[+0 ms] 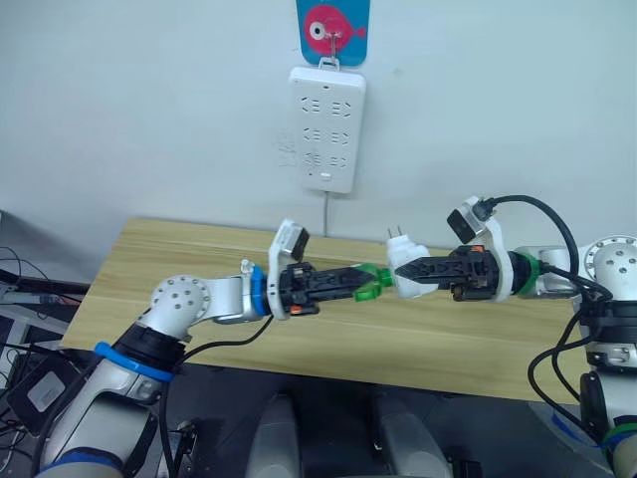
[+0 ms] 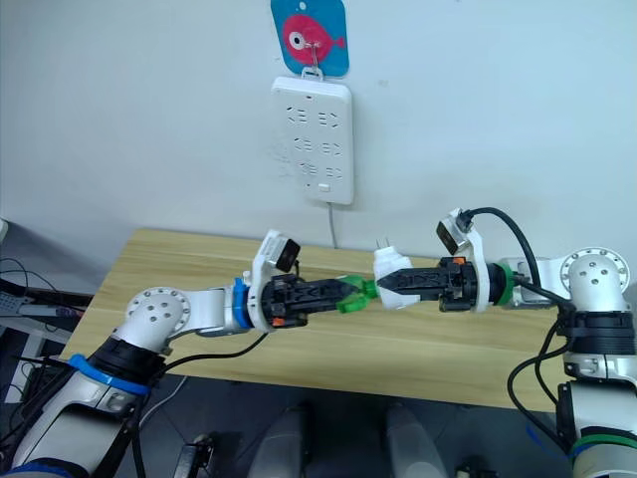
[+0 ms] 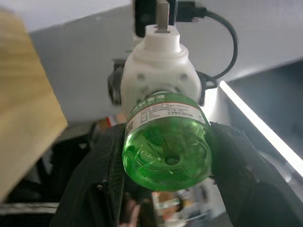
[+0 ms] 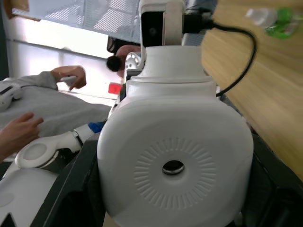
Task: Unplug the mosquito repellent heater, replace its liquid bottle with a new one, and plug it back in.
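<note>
Above the wooden table, my two grippers meet. My right gripper is shut on the mosquito repellent heater, a white rounded unit with its metal prongs pointing up and its dimpled vent face toward the right wrist camera. My left gripper is shut on a green liquid bottle. The bottle's neck sits inside the underside of the heater. A second green bottle with a clear cap lies on the table.
A long white power strip hangs on the wall behind the table under a blue hook plate, its cord running down. A person's hands and grey sleeve show beyond the table.
</note>
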Robot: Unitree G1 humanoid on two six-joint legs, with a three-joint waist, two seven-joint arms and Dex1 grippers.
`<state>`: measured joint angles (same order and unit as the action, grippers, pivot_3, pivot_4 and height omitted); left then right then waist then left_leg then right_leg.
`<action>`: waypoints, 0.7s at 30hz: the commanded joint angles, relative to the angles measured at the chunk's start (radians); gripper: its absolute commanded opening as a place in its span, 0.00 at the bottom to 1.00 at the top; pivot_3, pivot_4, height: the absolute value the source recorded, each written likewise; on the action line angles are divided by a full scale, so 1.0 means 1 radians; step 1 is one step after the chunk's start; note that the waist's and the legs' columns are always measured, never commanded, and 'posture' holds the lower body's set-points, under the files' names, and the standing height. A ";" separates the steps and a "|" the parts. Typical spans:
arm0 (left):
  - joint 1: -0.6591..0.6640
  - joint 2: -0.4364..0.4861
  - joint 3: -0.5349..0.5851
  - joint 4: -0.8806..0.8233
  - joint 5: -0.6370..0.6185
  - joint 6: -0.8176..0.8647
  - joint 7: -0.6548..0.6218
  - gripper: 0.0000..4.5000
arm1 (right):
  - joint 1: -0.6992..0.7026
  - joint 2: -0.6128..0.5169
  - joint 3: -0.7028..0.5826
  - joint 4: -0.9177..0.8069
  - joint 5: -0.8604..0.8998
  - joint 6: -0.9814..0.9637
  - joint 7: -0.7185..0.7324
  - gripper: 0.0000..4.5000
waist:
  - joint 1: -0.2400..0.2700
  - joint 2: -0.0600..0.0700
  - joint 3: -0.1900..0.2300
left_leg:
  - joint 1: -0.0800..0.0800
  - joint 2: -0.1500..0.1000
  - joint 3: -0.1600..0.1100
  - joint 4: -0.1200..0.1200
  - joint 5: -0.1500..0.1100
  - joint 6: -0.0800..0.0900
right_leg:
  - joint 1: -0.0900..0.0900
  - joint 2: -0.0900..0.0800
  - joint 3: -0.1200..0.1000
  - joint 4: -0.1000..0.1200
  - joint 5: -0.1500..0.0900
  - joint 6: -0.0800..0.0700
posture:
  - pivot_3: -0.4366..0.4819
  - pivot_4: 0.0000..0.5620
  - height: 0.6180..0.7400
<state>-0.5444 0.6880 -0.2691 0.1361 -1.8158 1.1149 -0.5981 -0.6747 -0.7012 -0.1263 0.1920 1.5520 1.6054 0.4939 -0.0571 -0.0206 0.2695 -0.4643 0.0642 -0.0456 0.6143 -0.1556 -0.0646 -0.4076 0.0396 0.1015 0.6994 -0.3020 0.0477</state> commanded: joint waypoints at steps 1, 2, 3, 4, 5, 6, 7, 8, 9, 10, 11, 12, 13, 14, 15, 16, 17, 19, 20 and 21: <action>0.023 -0.009 0.076 -0.023 -0.117 0.077 0.056 0.50 | -0.001 -0.018 -0.041 -0.004 0.004 0.001 0.006 0.67 | 0.002 0.000 0.000 | 0.000 0.000 -0.001 0.000 0.000 0.000 | 0.000 0.000 -0.001 0.000 0.000 -0.001 | 0.45 0.47 1.00; 0.034 -0.015 0.090 -0.023 -0.121 0.083 0.072 0.50 | 0.000 -0.022 -0.045 -0.003 0.004 0.001 0.006 0.67 | 0.002 0.000 0.000 | 0.000 0.000 -0.002 0.000 0.000 0.000 | 0.000 0.000 -0.002 0.000 0.000 -0.001 | 0.45 0.47 1.00; 0.046 -0.019 0.103 -0.027 -0.122 0.089 0.083 0.50 | 0.002 -0.025 -0.049 -0.003 0.005 0.001 0.004 0.67 | 0.002 0.000 0.000 | 0.000 0.000 -0.002 0.000 0.000 0.000 | 0.000 0.000 -0.002 0.000 0.000 -0.001 | 0.45 0.47 1.00; 0.056 -0.023 0.115 -0.032 -0.119 0.094 0.092 0.50 | 0.004 -0.028 -0.053 -0.002 0.004 0.000 0.002 0.67 | 0.002 0.000 0.000 | 0.000 0.000 -0.002 0.000 0.000 0.000 | 0.000 0.000 -0.002 0.000 0.000 -0.001 | 0.45 0.47 1.00; 0.065 -0.027 0.126 -0.039 -0.118 0.100 0.100 0.50 | 0.006 -0.031 -0.057 0.002 0.001 -0.002 0.000 0.67 | 0.002 0.000 0.000 | 0.000 0.000 -0.002 0.000 0.000 0.000 | 0.000 0.000 -0.002 0.000 0.000 -0.002 | 0.45 0.47 1.00; 0.075 -0.028 0.136 -0.049 -0.114 0.105 0.106 0.50 | 0.009 -0.036 -0.063 0.007 -0.006 -0.006 -0.005 0.67 | 0.003 0.000 0.000 | 0.000 0.000 -0.002 0.000 0.000 0.000 | 0.000 0.000 -0.002 0.000 0.000 -0.002 | 0.45 0.47 1.00; 0.089 -0.025 0.149 -0.063 -0.106 0.113 0.106 0.50 | 0.012 -0.047 -0.071 0.017 -0.026 -0.014 -0.007 0.67 | 0.004 0.000 0.000 | 0.000 0.000 -0.002 0.000 0.000 0.000 | 0.000 0.000 -0.002 0.000 0.000 -0.002 | 0.46 0.47 1.00; 0.098 -0.023 0.158 -0.073 -0.101 0.119 0.107 0.50 | 0.015 -0.054 -0.077 0.025 -0.041 -0.019 -0.008 0.67 | 0.005 0.000 0.000 | -0.001 0.000 -0.002 0.000 0.000 0.000 | 0.000 0.000 -0.002 0.000 0.000 -0.001 | 0.46 0.47 1.00; 0.116 -0.017 0.171 -0.086 -0.095 0.123 0.109 0.50 | 0.020 -0.079 -0.088 0.042 -0.077 -0.031 -0.004 0.67 | 0.006 0.000 0.000 | -0.001 0.000 -0.002 0.000 0.000 0.000 | 0.001 0.000 -0.002 0.000 0.000 -0.001 | 0.47 0.47 1.00; 0.128 -0.014 0.181 -0.094 -0.091 0.127 0.111 0.50 | 0.022 -0.095 -0.096 0.054 -0.105 -0.037 0.002 0.67 | 0.008 0.000 0.000 | -0.001 0.000 -0.002 0.000 0.000 -0.001 | 0.001 0.000 -0.002 0.000 0.000 -0.001 | 0.47 0.47 1.00; 0.143 -0.011 0.191 -0.104 -0.087 0.131 0.113 0.50 | 0.027 -0.113 -0.103 0.067 -0.136 -0.045 0.008 0.67 | 0.009 0.000 0.000 | -0.001 -0.001 -0.002 0.000 0.000 -0.001 | 0.001 0.000 -0.001 0.000 0.000 -0.001 | 0.47 0.48 1.00; 0.163 -0.007 0.203 -0.120 -0.076 0.134 0.110 0.50 | 0.037 -0.140 -0.102 0.075 -0.182 -0.062 0.016 0.67 | 0.011 0.000 0.000 | -0.001 -0.001 -0.002 0.000 0.000 -0.001 | 0.001 0.000 -0.001 -0.001 0.000 -0.001 | 0.48 0.48 1.00; 0.184 -0.004 0.214 -0.138 -0.058 0.131 0.109 0.50 | 0.064 -0.182 -0.069 0.060 -0.265 -0.105 0.026 0.67 | 0.013 0.000 0.000 | -0.001 -0.001 -0.002 0.000 0.000 -0.001 | 0.001 0.000 -0.001 -0.001 0.000 -0.001 | 0.48 0.48 1.00; 0.203 -0.003 0.223 -0.158 -0.036 0.131 0.102 0.50 | 0.096 -0.224 -0.016 0.042 -0.368 -0.164 0.025 0.67 | 0.017 0.000 0.000 | -0.001 -0.001 -0.002 0.000 0.000 -0.001 | 0.001 0.000 -0.001 -0.001 0.000 -0.001 | 0.48 0.48 1.00; 0.217 -0.004 0.230 -0.174 -0.020 0.131 0.097 0.50 | 0.120 -0.252 0.022 0.027 -0.443 -0.208 0.031 0.67 | 0.020 0.000 0.000 | -0.001 -0.001 -0.002 0.000 0.000 -0.001 | 0.001 0.000 -0.001 -0.001 0.000 -0.001 | 0.48 0.48 1.00; 0.229 -0.011 0.236 -0.188 -0.011 0.126 0.099 0.50 | 0.143 -0.272 0.067 0.030 -0.532 -0.258 0.013 0.67 | 0.025 0.000 0.000 | -0.001 -0.001 -0.002 0.000 0.000 -0.001 | 0.001 0.000 -0.001 -0.002 -0.001 -0.001 | 0.48 0.48 1.00; 0.238 -0.021 0.240 -0.194 -0.006 0.116 0.108 0.50 | 0.160 -0.284 0.108 0.047 -0.616 -0.303 -0.006 0.67 | 0.026 0.000 0.000 | -0.001 -0.001 -0.002 -0.001 0.000 -0.001 | 0.000 -0.001 -0.001 -0.002 -0.001 -0.001 | 0.48 0.48 1.00; 0.248 -0.040 0.245 -0.209 0.033 0.100 0.115 0.50 | 0.181 -0.290 0.163 0.088 -0.749 -0.377 -0.027 0.67 | 0.027 0.000 0.000 | 0.000 -0.001 -0.001 -0.001 0.000 -0.001 | 0.000 -0.001 -0.001 -0.002 -0.001 -0.002 | 0.49 0.48 1.00; 0.248 -0.049 0.248 -0.211 0.039 0.099 0.114 0.50 | 0.187 -0.282 0.179 0.106 -0.797 -0.400 -0.035 0.67 | 0.027 0.000 0.000 | -0.001 -0.001 -0.001 0.000 0.000 -0.001 | 0.000 -0.001 -0.001 -0.002 -0.001 -0.002 | 0.49 0.48 1.00; 0.247 -0.057 0.250 -0.212 0.046 0.098 0.115 0.50 | 0.195 -0.268 0.192 0.117 -0.841 -0.426 -0.047 0.67 | 0.027 0.000 0.000 | 0.000 -0.001 -0.001 0.000 0.000 -0.001 | 0.000 -0.001 0.000 -0.002 -0.001 -0.002 | 0.49 0.48 1.00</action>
<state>-0.3006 0.6391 -0.0467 -0.0429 -1.7772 1.2216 -0.4812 -0.4799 -0.9654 0.0641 0.3037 0.7844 1.2307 0.4591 -0.0305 -0.0204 0.2695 -0.4647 0.0631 -0.0454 0.6140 -0.1550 -0.0659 -0.4072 0.0389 0.1021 0.6973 -0.3032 0.0461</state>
